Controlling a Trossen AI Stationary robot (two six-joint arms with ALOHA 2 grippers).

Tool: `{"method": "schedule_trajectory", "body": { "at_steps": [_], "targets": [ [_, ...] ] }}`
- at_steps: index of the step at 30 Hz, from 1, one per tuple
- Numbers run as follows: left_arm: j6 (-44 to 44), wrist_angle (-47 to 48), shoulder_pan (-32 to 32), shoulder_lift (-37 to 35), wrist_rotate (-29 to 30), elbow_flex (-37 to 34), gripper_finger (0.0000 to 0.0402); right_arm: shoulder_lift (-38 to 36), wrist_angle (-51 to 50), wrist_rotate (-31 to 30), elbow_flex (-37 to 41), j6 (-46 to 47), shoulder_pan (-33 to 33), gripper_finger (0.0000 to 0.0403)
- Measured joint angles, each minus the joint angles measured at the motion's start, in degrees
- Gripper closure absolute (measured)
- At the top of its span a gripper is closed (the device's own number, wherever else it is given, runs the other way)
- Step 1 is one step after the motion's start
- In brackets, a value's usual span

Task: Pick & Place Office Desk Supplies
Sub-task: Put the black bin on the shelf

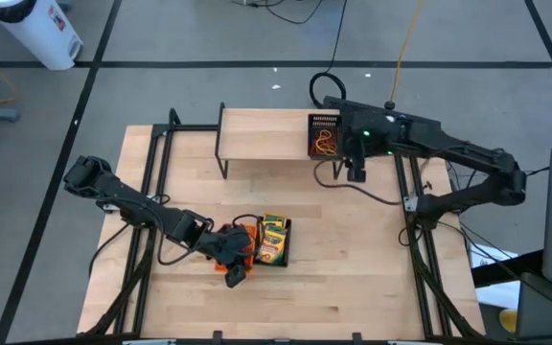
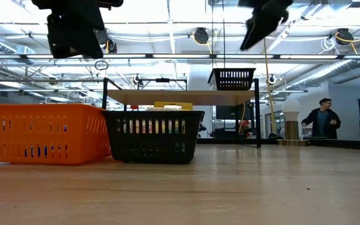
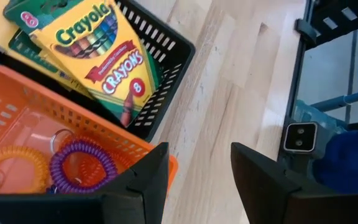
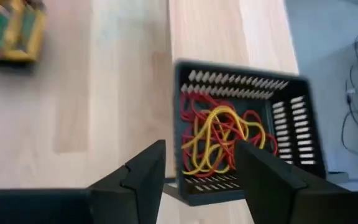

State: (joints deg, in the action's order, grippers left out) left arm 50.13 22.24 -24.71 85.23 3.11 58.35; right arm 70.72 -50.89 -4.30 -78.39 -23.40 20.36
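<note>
Right arm: reaches from the table's right side toward the raised wooden shelf (image 1: 262,134); the right gripper (image 4: 199,163) hangs just above the black tray of rubber bands (image 4: 247,134), fingers spread apart, holding nothing.
Left arm: stretches from the left edge across to the table's front middle; the left gripper (image 3: 199,163) hovers over the corner of the orange tray (image 3: 73,127), fingers parted and empty.
Rubber bands: red and yellow loops (image 4: 219,134) lie tangled inside the black tray on the shelf's right end.
Crayon boxes: yellow-and-green boxes (image 3: 98,53) lie in the second black tray (image 1: 274,241), which touches the orange tray.
Orange tray contents: a purple coil (image 3: 82,165) and an orange coil (image 3: 14,165).
Surface: pale wooden table (image 1: 353,259), bare on its right half except for a lamp at the back.
Room: a person (image 2: 320,122) stands far behind the table under ceiling lights.
Open space: clear wood lies between the shelf and the two front trays.
</note>
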Motion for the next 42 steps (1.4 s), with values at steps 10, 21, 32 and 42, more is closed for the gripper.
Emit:
{"method": "schedule_trajectory", "body": {
  "at_steps": [10,21,32,42],
  "targets": [
    [-11.46,-11.05,0.00,0.02,11.98,0.02,0.0231,-3.84,7.62,11.62,1.33,12.52,-19.55,0.0218],
    [-24.16,-16.33,0.71,7.55,5.79,0.32,0.0231,0.98,22.43,-9.03,12.43,14.91,-42.34,0.0220],
    [-31.28,22.28,1.86,29.40,-0.03,30.61,0.0231,1.20,28.47,-12.31,16.24,19.56,-44.83,0.0220],
    [-30.64,28.81,2.22,35.50,1.60,38.40,0.0231,1.20,29.71,-12.22,19.55,20.25,-46.05,0.0220]
  ]
}}
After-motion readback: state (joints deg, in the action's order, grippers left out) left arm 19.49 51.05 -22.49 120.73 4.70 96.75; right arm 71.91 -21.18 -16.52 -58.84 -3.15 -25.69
